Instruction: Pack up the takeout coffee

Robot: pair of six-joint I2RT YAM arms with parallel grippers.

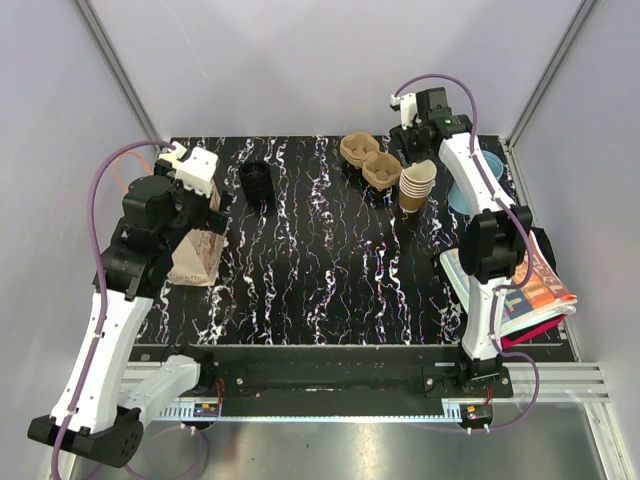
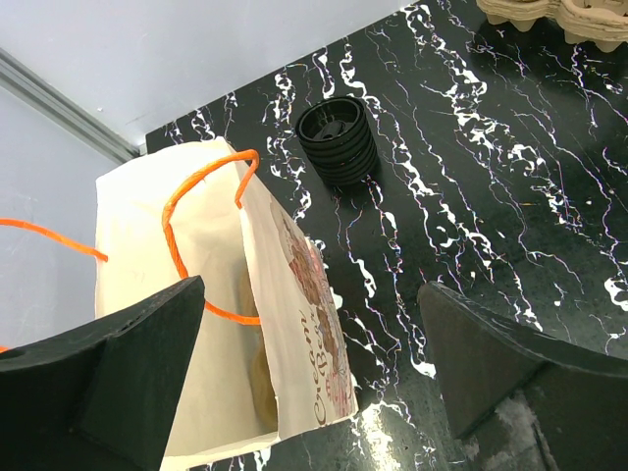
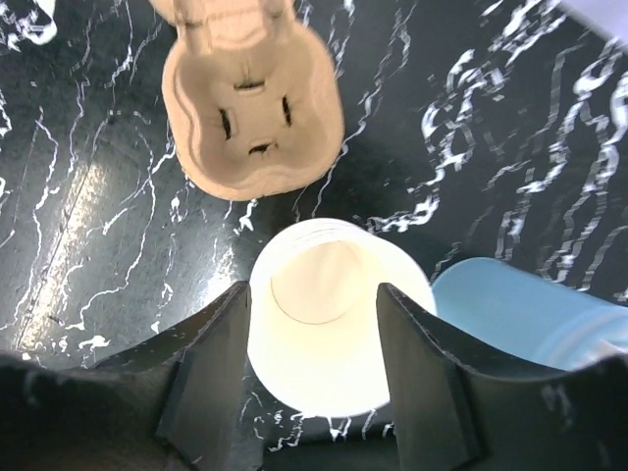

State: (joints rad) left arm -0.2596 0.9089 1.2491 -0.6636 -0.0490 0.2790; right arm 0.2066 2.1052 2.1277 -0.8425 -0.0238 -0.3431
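Observation:
No single lidded cup shows. A stack of nested tan paper cups (image 1: pixel 417 187) stands at the back right; its top cup's pale inside (image 3: pixel 329 294) fills the right wrist view. My right gripper (image 1: pixel 414 150) (image 3: pixel 314 329) is open just above it, one jaw on each side of the rim. A stack of black lids (image 1: pixel 257 181) (image 2: pixel 339 137) sits at the back left. My left gripper (image 1: pixel 200 212) (image 2: pixel 312 299) is open and empty above the paper bag with orange handles (image 1: pixel 195 258) (image 2: pixel 196 324), which stands upright.
Two tan pulp cup carriers (image 1: pixel 368 160) (image 3: pixel 250 98) lie left of the cup stack. A light blue cup (image 1: pixel 468 196) (image 3: pixel 530 304) lies right of it. Colourful printed packets (image 1: pixel 530 290) sit at the right table edge. Grey walls close in the back and sides.

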